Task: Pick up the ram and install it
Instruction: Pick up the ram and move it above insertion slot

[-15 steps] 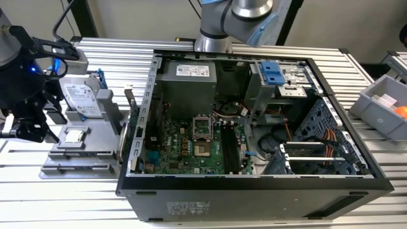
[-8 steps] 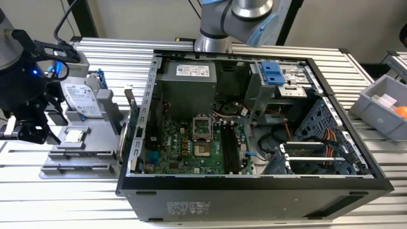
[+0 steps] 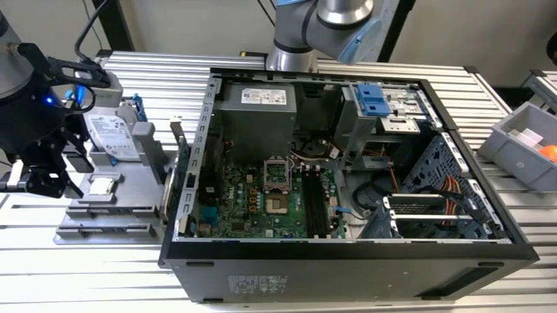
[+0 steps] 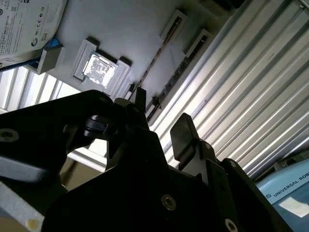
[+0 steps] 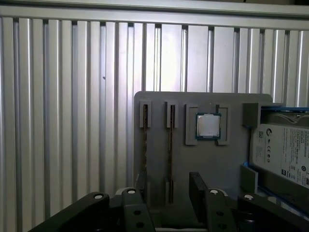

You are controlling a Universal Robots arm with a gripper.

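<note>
- my gripper (image 5: 169, 189) hangs over the grey holder tray (image 5: 212, 166), which sits on the slatted aluminium table (image 5: 72, 121), at the exterior view's left of the open computer case (image 3: 348, 261).
- my jaws stand apart about as wide as two of the tray's slots, and nothing is held between my fingers (image 5: 198, 186).
- the ram (image 5: 170, 145) stands on edge in a slot near the tray's edge farthest from the hard drive (image 5: 285, 154). the cpu (image 5: 208, 125) lies between them.
- a second stick (image 5: 145, 140) stands in the neighbouring slot, just beside the first.
- in the first wrist view the ram lines up with the gap between my fingers, so i judge this to be the approach for the pick, with the grasp not yet made.
- the grasp, i think, calls for squaring my fingers to the thin board and closing on its flat sides without nudging the neighbour.
- the black memory slots (image 3: 314, 202) on the motherboard look unfilled.
</note>
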